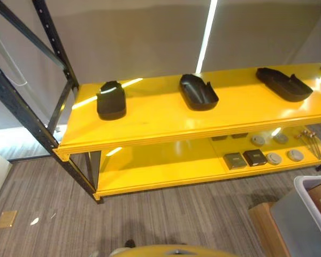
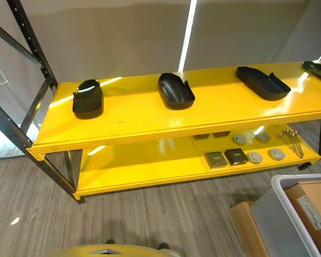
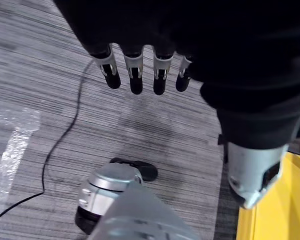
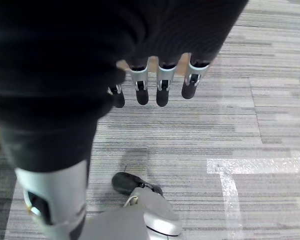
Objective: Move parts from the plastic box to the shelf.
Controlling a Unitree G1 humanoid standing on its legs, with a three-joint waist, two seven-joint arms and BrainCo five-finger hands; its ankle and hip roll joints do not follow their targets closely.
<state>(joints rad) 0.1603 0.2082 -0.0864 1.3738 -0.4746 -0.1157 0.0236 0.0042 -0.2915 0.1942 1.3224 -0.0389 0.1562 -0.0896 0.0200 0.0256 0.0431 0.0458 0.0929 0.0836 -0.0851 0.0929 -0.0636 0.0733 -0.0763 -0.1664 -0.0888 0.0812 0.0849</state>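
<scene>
A yellow shelf (image 1: 166, 126) with two levels stands ahead. Four black moulded parts lie on its top level: one at the left (image 1: 111, 100), one in the middle (image 1: 198, 91) and two at the right (image 1: 283, 83). A grey plastic box (image 2: 291, 211) sits at the lower right, with a brown carton (image 2: 315, 206) inside. My left hand (image 3: 140, 70) hangs over the carpet with straight fingers and nothing in it. My right hand (image 4: 160, 82) hangs the same way, also holding nothing.
The lower level (image 2: 150, 166) holds small dark blocks (image 2: 224, 158), several grey discs (image 2: 255, 157) and thin rods (image 2: 291, 140) at its right end. A dark steel rack frame (image 1: 27, 115) stands left of the shelf. A cardboard carton (image 2: 246, 225) sits beside the box. Grey carpet lies in front.
</scene>
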